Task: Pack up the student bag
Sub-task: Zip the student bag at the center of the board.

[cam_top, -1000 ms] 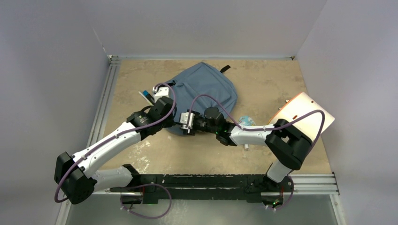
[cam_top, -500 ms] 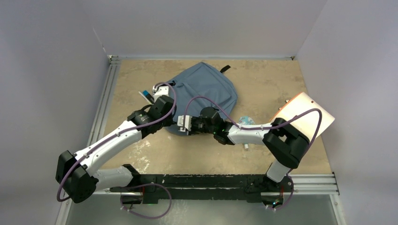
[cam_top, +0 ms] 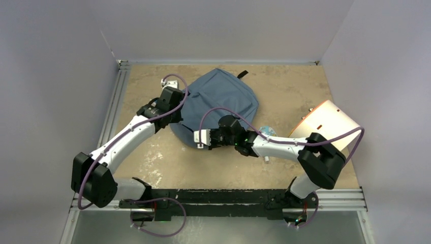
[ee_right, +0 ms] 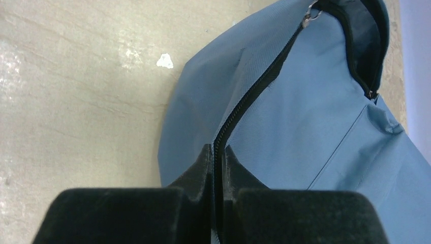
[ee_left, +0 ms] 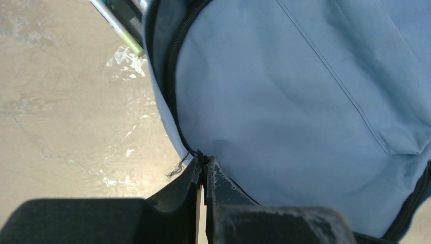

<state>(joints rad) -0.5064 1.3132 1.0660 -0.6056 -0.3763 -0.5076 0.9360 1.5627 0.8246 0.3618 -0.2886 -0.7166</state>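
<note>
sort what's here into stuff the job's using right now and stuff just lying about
In use: blue backpack; left gripper and right gripper, both jaws shut on its zipper edge.
Lying about, perhaps for packing later: beige folder; small bluish packet; thin flat item by the backpack.

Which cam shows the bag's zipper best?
Right wrist: the zipper runs close up from the shut jaws to its metal pull. Left wrist catches a shorter stretch near its jaws. Top external shows the whole student bag, zipper too small.
</note>
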